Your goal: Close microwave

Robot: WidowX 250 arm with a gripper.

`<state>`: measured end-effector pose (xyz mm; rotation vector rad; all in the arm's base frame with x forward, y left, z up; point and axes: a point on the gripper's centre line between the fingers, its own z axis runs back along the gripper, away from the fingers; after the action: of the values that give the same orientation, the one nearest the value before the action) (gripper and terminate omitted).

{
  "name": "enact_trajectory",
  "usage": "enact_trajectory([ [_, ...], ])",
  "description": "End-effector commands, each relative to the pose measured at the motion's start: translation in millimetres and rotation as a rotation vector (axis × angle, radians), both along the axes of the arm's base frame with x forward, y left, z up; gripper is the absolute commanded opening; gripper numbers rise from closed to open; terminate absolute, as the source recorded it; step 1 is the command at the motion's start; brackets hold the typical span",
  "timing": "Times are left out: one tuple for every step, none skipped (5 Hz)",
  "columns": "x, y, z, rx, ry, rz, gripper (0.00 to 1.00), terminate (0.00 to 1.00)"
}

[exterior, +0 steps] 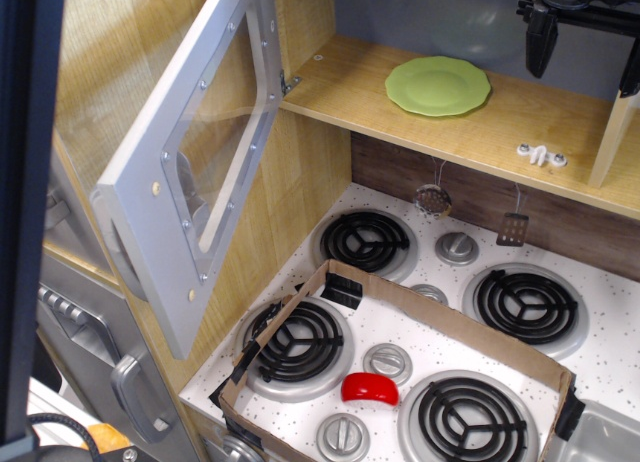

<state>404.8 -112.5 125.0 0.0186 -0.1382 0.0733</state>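
- Gripper (585,47) up at far right corner of bench, black fingers hanging down above wooden shelf (480,132); holding nothing; gap between fingers looks wide, though how far open cannot tell for sure, since top edge cuts it off.
- Microwave (190,152) at far left of bench, well apart from gripper, with green plate (439,85) on shelf between them.
- Door swung wide open, hinged at its far edge by shelf corner, free edge jutting out toward near left corner; inner face with clear window turned toward stove top (420,322).
- Long axis of door running slantwise from upper hinge down to near left.
- Arm mostly out of view; only black wrist part seen, pointing straight down.
- Red object (370,388) lying among burners inside cardboard frame (400,302).
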Motion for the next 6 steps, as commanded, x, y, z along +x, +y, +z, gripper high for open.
enact_trajectory([
  [0.0, 0.0, 0.0, 0.000, 0.000, 0.000, 1.00, 0.00],
  [-10.0, 5.8, 18.3, 0.039, -0.015, -0.004, 1.00, 0.00],
  [-18.8, 10.5, 54.8, 0.130, -0.061, 0.015, 1.00, 0.00],
  [-28.7, 20.0, 82.7, 0.145, -0.056, -0.010, 1.00, 0.00],
  [-49.3, 31.1, 100.9, 0.146, -0.008, -0.042, 1.00, 0.00],
  [-72.6, 47.6, 108.1, 0.164, 0.012, -0.097, 1.00, 0.00],
])
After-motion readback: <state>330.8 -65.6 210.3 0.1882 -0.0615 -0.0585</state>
